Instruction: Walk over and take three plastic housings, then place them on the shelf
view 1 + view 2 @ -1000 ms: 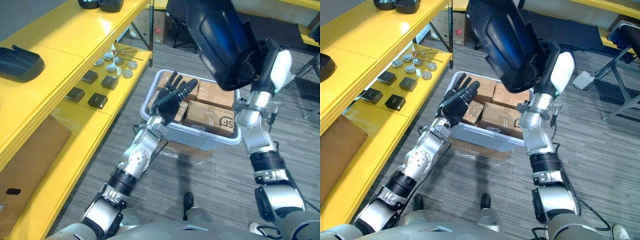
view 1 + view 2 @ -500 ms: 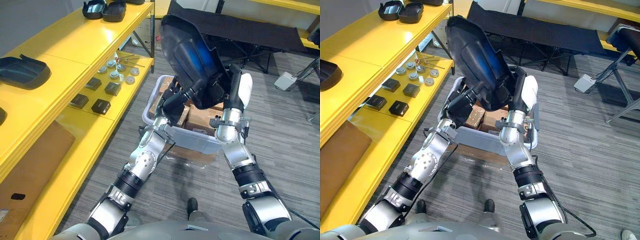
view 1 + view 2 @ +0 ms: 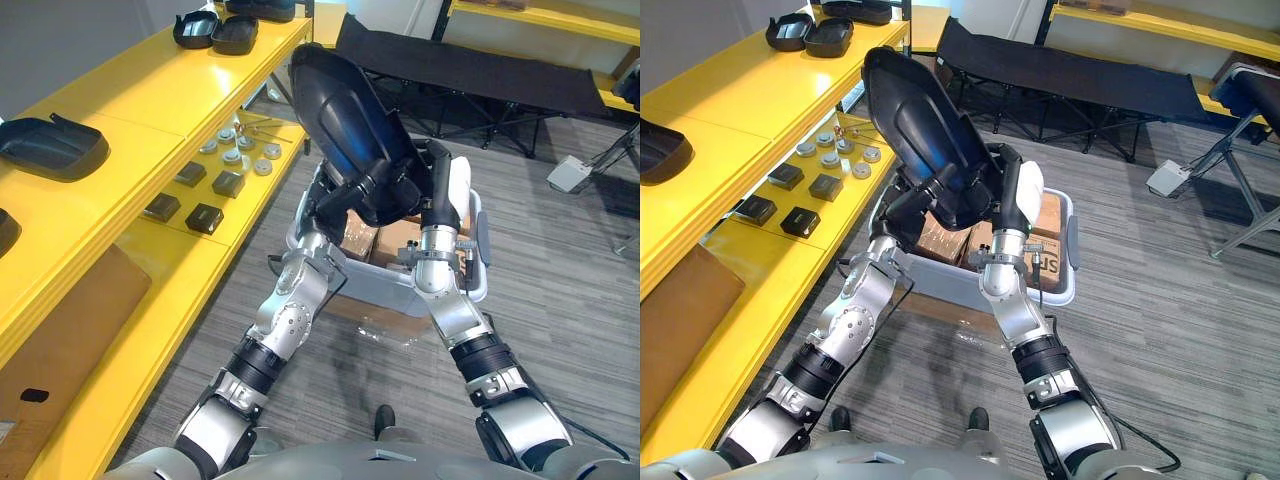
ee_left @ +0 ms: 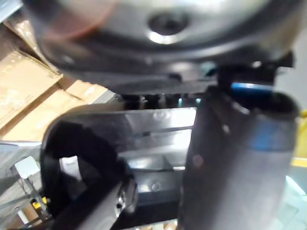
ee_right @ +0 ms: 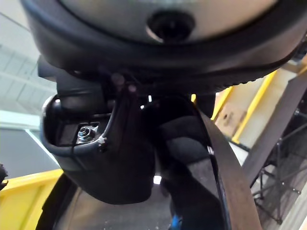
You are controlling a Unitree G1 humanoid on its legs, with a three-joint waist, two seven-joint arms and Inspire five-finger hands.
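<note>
Over the bin [image 3: 385, 290], right hand [image 3: 440, 190] grips one black plastic housing [image 3: 345, 110], left hand still open at it

The black plastic housing [image 3: 350, 130], held high on the right and close to the head camera a second earlier, came down and leftward toward the yellow shelf [image 3: 130, 110], ending tilted above the grey bin [image 3: 385, 290]. The left hand [image 3: 333, 203], which had hovered spread and apart over the bin, stayed at the same height and is still open at the housing's lower rim beside the right hand [image 3: 437, 185].
</note>
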